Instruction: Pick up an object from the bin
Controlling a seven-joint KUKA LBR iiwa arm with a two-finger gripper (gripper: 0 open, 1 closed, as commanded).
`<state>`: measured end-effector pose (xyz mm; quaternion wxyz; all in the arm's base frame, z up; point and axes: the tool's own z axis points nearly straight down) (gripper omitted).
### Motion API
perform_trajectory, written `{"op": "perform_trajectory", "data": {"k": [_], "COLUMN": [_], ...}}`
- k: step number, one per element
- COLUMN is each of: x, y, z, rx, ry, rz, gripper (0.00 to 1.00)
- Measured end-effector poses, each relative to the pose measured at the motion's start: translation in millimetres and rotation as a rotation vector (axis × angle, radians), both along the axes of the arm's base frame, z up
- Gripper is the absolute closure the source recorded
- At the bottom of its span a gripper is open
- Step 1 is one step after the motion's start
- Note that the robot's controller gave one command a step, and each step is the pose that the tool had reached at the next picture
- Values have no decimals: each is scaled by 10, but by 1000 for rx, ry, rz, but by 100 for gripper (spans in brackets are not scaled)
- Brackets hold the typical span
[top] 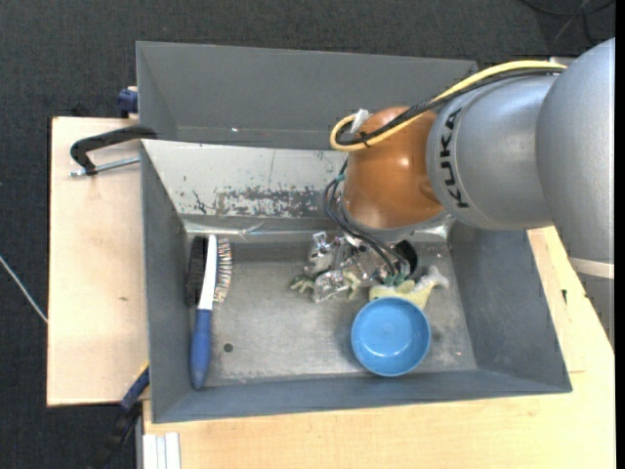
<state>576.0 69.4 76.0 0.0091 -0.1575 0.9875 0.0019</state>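
Gripper (332,267) low at bin (293,96) centre, over pale clutter (418,284), seemingly lying left-right. Grip state: cannot tell. Blue bowl (391,336) just near-right. Brush (202,311) left, axis near-far.

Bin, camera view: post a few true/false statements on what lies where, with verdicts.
1. A brush with a blue handle lies along the left side of the bin. True.
2. The blue bowl sits in the far left corner. False: it is near the front, right of the middle.
3. The gripper is over the brush. False: it is near the bin's middle, just behind the bowl.
4. The arm reaches in from the right. True.
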Motion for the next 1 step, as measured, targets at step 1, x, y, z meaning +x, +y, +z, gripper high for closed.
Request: {"op": "perform_trajectory", "data": {"k": [1], "x": [-75], "y": [155], "z": [1686], "rx": [-6], "ry": [3], "rz": [175], "gripper": [100]}}
